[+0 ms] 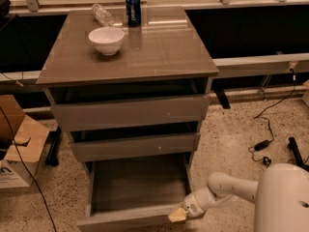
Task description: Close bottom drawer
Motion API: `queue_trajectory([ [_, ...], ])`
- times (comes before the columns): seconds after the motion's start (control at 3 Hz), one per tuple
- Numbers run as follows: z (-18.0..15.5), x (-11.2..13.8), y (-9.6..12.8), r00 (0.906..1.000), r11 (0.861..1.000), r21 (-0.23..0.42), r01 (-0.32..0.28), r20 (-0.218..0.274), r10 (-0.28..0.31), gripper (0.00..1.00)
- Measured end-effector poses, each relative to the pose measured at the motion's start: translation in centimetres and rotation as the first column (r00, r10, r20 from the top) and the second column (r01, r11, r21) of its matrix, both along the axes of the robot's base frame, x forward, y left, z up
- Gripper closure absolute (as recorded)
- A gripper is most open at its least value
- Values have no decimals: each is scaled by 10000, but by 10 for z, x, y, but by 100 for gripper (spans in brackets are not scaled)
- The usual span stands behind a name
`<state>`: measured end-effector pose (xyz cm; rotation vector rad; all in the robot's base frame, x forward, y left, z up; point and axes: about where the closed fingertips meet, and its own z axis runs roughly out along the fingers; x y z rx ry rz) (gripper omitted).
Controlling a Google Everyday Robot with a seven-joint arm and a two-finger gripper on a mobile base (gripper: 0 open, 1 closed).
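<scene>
The grey-brown cabinet [159,52] stands in the middle of a speckled floor, and its top surface carries three small things. Of its three drawers, the top drawer [130,112] and the middle drawer [135,146] each stand slightly out from the frame. The bottom drawer [140,187] is pulled far out toward the camera, and its shallow box shows only its own wood-grain floor. The robot's white body [285,202] fills the lower right corner, and its arm [231,187] reaches left toward the drawer.

At the left edge a cardboard box [21,144] sits on the floor with its flaps up; what it holds is hidden. On the surface a white bowl [106,40] stands near the back left, its inside not clearly visible. Behind it a blue can [133,10] stands upright, with a clear plastic bottle [102,15] lying just left of the can.

The gripper [177,215] is at the right end of the bottom drawer's front edge, apparently touching it; it is closed.
</scene>
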<state>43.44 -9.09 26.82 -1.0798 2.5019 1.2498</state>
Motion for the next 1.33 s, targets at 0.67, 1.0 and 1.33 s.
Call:
queue_trajectory([
  [0.67, -46, -1, 4, 9969, 9969, -265, 742, -257, -748, 100],
  [1.0, -62, 8, 0, 9910, 9892, -617, 1326, -124, -1336, 100],
  [1.33, -67, 20, -1, 9840, 9809, -777, 1782, 162, -1775, 100],
])
